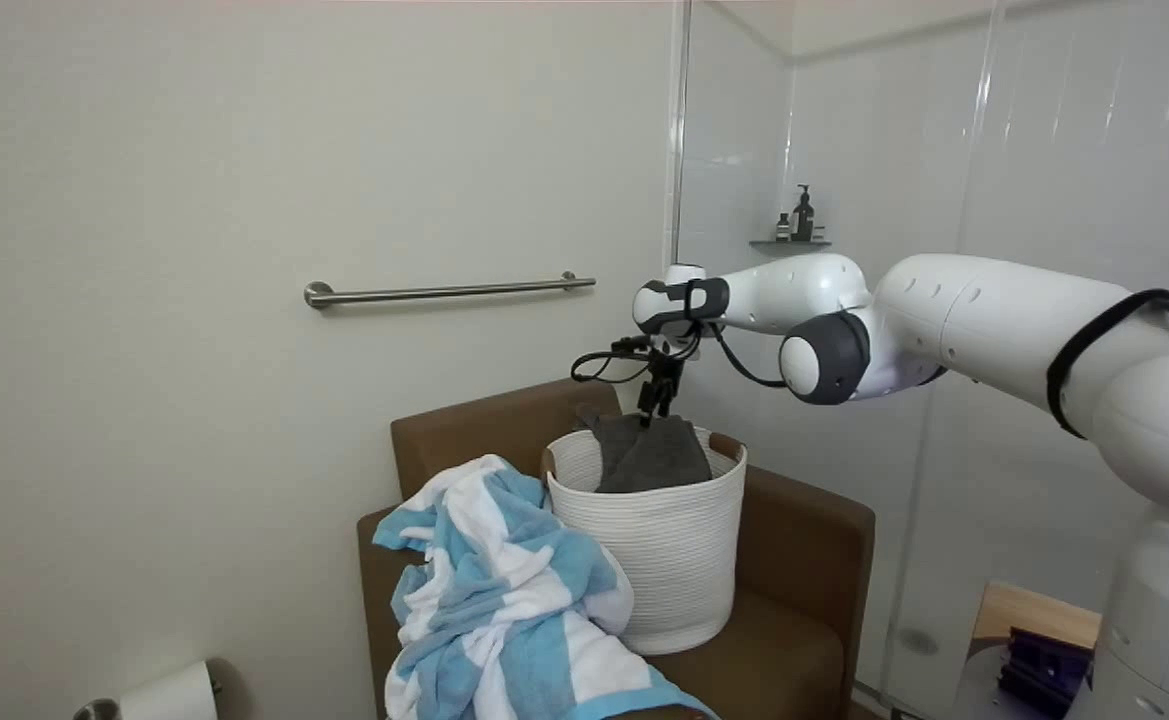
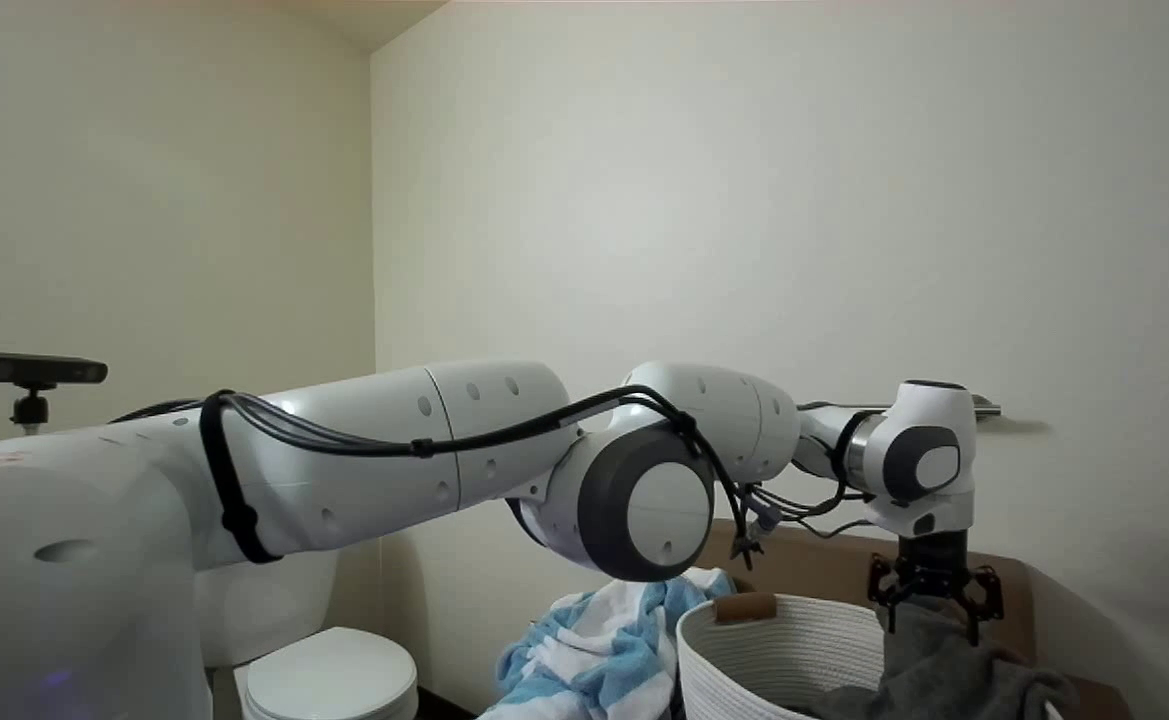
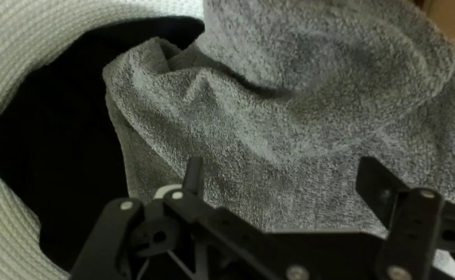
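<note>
We see the gripper [image 3: 281, 171] pointing down over the basket [image 1: 659, 570], with its two fingers [image 3: 376, 186] spread wide apart. The grey towel [image 1: 654, 462] is right under it, and in the wrist view we see its cloth in the gap. We can't tell if the tips touch the cloth. Some of the grey towel is down in the basket, and some goes up and over the edge. In an exterior view, that bit is on the right side. Deep in the basket it is too dark for us to see.

The basket is white and stands upright on the brown chair [image 1: 806, 530]. Just to its left, a striped towel [image 1: 504, 570], blue and white, lies in a messy heap.

In an exterior view, the white arm [image 1: 1004, 310] reaches in from the right. There we see a metal bar [image 1: 454, 294] on the far wall [image 1: 244, 150], and bottles [image 1: 803, 218] on a little shelf [image 1: 774, 243] at the far right. A paper roll [image 1: 172, 697] is at the near left. We also see a toilet [image 2: 329, 672] and a black camera [image 2: 26, 367] on the left in an exterior view.
</note>
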Motion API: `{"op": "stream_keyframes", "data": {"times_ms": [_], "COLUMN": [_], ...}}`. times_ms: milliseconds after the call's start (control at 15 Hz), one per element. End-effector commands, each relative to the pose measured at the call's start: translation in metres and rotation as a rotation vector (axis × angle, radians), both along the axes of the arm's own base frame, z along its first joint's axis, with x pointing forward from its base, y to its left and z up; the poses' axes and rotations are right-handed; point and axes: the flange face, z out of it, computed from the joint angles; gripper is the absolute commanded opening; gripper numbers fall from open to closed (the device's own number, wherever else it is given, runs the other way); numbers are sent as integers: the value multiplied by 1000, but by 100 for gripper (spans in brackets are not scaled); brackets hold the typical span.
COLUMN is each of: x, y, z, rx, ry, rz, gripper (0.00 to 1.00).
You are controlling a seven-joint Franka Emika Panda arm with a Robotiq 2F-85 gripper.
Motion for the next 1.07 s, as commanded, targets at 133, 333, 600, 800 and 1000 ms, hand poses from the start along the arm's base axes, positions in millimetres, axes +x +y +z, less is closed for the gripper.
{"op": "stream_keyframes", "data": {"times_ms": [133,333,600,800,1000], "x": [40,22,-11,-6,12], "y": [38,-7,-51,-33,6], "z": [-17,-24,-24,-29,-37], "rx": [-142,-237,-331,-329,-276], "ry": [-219,-305,-360,-181,-19], "rz": [-126,-233,-384,-340,-224], "gripper": [100,100,100,100,100]}}
